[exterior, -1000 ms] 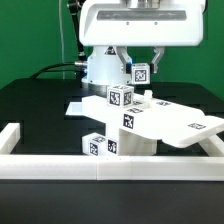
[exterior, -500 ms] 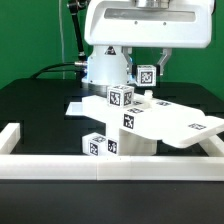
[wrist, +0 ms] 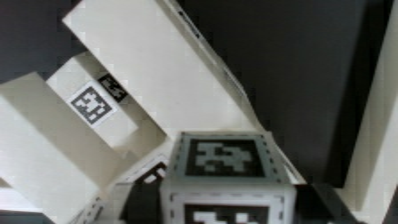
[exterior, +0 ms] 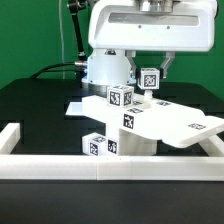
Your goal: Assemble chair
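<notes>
My gripper [exterior: 149, 82] is shut on a small white chair part [exterior: 149, 77] that carries a square tag and hangs above the table. In the wrist view this part [wrist: 222, 165] sits between my dark fingers [wrist: 143, 194], tags showing on two faces. Below and towards the exterior view's left stands the partly joined chair: a broad white slab [exterior: 178, 124], a tagged cube on top [exterior: 120, 98] and a tagged block low in front [exterior: 100, 146]. The held part hovers just above the slab's back edge, apart from it. The wrist view shows the tagged slab [wrist: 80, 120] and a long white board [wrist: 169, 70] underneath.
A plain white border rail [exterior: 110, 167] runs along the front, with a side piece [exterior: 22, 135] at the exterior view's left. A thin flat white sheet [exterior: 74, 106] lies on the black table behind the chair. The robot base [exterior: 105, 68] stands at the back.
My gripper has carried the tagged part a little towards the exterior view's right and slightly down. The chair assembly has not moved.
</notes>
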Tool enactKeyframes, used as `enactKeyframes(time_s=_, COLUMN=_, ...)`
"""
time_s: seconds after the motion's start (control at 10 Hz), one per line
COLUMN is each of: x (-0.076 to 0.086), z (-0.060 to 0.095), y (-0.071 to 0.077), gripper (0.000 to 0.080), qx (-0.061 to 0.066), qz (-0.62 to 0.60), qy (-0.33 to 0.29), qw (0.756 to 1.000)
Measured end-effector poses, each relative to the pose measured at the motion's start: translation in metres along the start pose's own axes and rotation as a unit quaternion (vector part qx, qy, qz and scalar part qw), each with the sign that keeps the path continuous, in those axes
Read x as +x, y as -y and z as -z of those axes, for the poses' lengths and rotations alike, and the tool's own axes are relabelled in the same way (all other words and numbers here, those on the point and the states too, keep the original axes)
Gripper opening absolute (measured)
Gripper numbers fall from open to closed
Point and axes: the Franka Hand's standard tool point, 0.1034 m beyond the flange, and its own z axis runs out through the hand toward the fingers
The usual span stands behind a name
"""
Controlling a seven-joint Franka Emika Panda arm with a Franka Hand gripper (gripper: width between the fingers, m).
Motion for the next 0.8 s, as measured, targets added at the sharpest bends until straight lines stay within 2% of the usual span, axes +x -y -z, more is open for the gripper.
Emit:
enactKeyframes(time_s=0.2, x=-0.0015, z=-0.0048, y=-0.0009, gripper=0.0289, qx=-0.002, qz=0.000, qy=0.004, qw=1.000)
enactKeyframes(time_s=0.8, x=0.0000, z=-0.0052, y=-0.0007, gripper=0.0289, qx=-0.002, qz=0.000, qy=0.003, qw=1.000)
